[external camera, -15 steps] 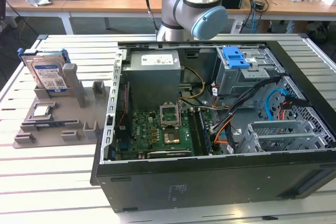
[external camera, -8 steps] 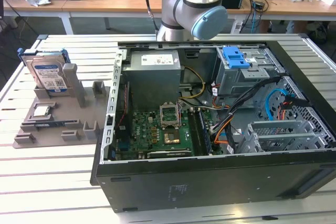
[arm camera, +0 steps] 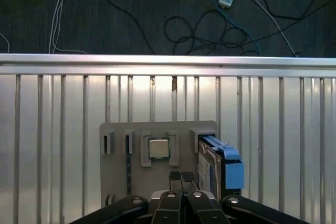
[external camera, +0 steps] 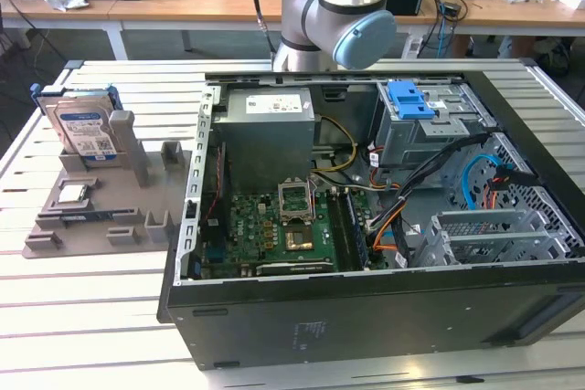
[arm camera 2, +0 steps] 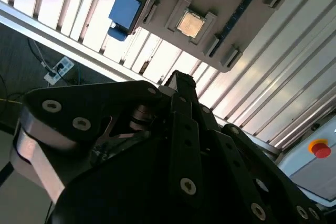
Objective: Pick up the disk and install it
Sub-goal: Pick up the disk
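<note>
Lower edge of the disk (external camera: 84, 130) inside gray stand (external camera: 101, 218); arm (external camera: 338, 15) past exterior view's top.

We see the slatted silver metal table (external camera: 91, 317) carrying a flat grey plastic holder plate (external camera: 87, 242) and an open black computer case (external camera: 366, 317).

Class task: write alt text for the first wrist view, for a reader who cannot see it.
The disk stands on edge in a slot of a grey holder, beside a small processor chip, on a slatted metal table. The gripper, fingers closed and empty, hangs over the holder; cables trail over dark floor beyond the table.
</note>
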### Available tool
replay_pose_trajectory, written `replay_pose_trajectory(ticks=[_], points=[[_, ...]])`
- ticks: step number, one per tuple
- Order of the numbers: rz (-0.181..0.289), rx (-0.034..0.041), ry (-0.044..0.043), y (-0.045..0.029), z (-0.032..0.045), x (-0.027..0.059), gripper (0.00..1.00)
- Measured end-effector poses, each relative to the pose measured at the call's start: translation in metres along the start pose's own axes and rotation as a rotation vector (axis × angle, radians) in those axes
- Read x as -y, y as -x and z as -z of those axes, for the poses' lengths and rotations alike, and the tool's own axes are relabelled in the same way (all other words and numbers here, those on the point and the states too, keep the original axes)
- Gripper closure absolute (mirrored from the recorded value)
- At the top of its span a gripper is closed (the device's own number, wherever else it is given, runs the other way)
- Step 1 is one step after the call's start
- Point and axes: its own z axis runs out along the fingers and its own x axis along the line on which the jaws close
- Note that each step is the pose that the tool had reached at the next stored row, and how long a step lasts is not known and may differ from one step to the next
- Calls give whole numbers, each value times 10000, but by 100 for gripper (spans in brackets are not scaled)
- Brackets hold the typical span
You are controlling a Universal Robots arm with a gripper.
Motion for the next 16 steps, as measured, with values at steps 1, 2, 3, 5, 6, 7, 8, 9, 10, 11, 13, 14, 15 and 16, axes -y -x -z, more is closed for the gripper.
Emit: replay_pose_trajectory(ticks=[1, 2, 3, 5, 6, 7, 8, 9, 10, 11, 13, 14, 15, 16], points=[[204, -7, 5, 0, 0, 0, 90], [313, -11, 7, 0, 0, 0, 90], [417, -15, 9, 0, 0, 0, 90], [566, -20, 13, 0, 0, 0, 90], [375, -14, 9, 1, -1, 0, 90], [-3, 0, -1, 1, -3, 0, 90], [-262, 9, -6, 0, -3, 0, 90], [-449, 16, -11, 0, -4, 0, 90], [-672, 24, -16, 0, -5, 0, 90], [-944, 33, -22, 0, -6, 0, 90], [-1390, 49, -33, 0, -8, 0, 90], [-1530, 53, -36, 0, -9, 0, 90], [-1752, 61, -41, 0, -10, 0, 90], [-1913, 67, -45, 0, -11, 0, 90]])
